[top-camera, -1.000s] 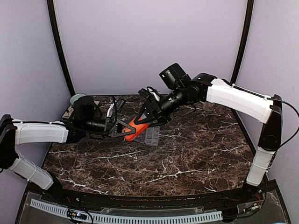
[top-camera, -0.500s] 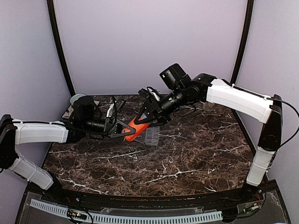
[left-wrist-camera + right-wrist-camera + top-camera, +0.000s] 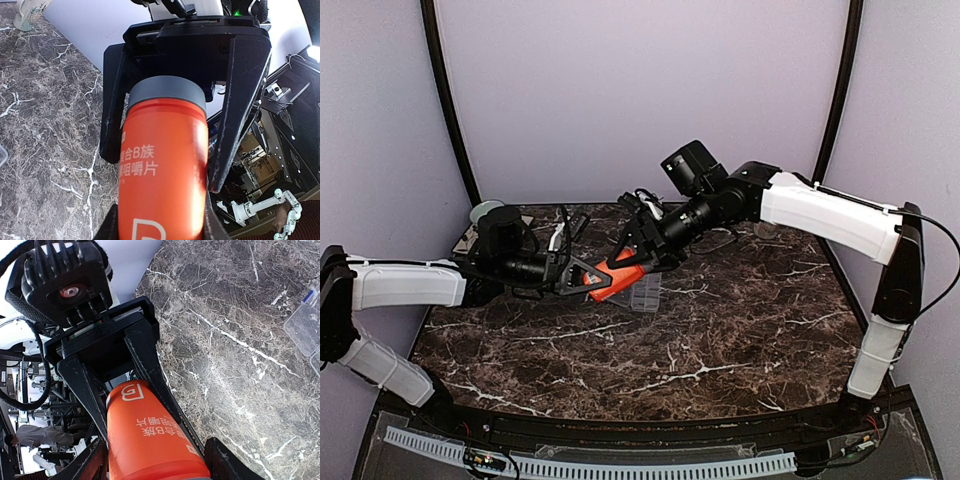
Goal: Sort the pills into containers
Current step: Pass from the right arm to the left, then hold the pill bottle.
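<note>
Tilted orange bottle (image 3: 618, 278) held in the air above the desk (image 3: 740, 350), near centre. Left jaws clamp its base. Right jaws stand open around the grey cap (image 3: 166, 92), slight gaps showing. Clear organiser box (image 3: 646, 293) lies on desk at bottle's 5 o'clock.

Organiser box (image 3: 306, 327), orange bottle (image 3: 162, 175) base — cropped by edges.

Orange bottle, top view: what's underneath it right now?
Below the orange bottle, held off the marble table, only part of the clear organiser box shows. The bottle covers the rest; what its compartments hold cannot be told.
</note>
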### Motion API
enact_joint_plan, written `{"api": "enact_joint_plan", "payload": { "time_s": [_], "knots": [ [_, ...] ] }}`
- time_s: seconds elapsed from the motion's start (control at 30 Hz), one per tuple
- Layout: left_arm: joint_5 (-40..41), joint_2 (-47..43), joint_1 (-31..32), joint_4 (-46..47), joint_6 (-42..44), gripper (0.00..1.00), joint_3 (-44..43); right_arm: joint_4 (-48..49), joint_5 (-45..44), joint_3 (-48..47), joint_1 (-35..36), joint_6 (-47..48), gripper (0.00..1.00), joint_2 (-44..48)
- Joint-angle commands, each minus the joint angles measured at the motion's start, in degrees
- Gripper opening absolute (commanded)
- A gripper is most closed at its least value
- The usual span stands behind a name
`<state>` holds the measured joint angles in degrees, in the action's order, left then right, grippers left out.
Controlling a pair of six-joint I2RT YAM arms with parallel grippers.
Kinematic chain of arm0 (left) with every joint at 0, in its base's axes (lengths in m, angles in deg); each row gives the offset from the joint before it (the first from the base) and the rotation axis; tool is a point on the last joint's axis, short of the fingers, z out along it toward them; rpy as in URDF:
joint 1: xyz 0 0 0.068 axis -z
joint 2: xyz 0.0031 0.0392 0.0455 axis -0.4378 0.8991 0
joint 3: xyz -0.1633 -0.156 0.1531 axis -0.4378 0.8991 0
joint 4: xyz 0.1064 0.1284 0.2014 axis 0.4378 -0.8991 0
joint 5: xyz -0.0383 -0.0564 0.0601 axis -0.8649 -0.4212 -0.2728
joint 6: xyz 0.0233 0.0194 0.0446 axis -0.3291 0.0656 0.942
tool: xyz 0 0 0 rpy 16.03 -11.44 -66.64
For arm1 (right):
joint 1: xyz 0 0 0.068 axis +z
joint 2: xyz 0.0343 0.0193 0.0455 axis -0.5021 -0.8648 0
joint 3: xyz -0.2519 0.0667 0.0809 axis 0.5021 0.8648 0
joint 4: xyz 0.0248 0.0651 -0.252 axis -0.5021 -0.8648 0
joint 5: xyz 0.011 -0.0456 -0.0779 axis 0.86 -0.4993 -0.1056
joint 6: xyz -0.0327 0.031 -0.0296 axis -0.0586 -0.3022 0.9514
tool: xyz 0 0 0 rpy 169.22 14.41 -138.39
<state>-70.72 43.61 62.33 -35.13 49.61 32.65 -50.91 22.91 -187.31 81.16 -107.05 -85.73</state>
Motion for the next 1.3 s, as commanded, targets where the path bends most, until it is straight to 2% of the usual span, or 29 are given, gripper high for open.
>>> {"api": "enact_joint_plan", "payload": {
  "time_s": [0.0,0.67,1.1,1.27],
  "knots": [
    [-0.23,-1.96,-0.15,0.61,0.67,0.0,0.25,1.46,-0.64,0.56,-0.22,0.63,0.66,0.56],
    [-0.35,-1.88,-0.24,0.42,0.99,0.0,0.28,1.98,-1.05,0.4,-0.48,0.37,0.68,0.65],
    [-0.81,-2.4,-0.76,0.15,0.83,0.0,0.16,2.84,-1.23,0.83,-0.91,0.34,0.79,1.0],
    [-1.13,-2.62,-0.76,-0.02,0.9,0.0,0.28,2.84,-1.57,0.93,-1.35,0.25,0.8,1.48]
  ]
}}
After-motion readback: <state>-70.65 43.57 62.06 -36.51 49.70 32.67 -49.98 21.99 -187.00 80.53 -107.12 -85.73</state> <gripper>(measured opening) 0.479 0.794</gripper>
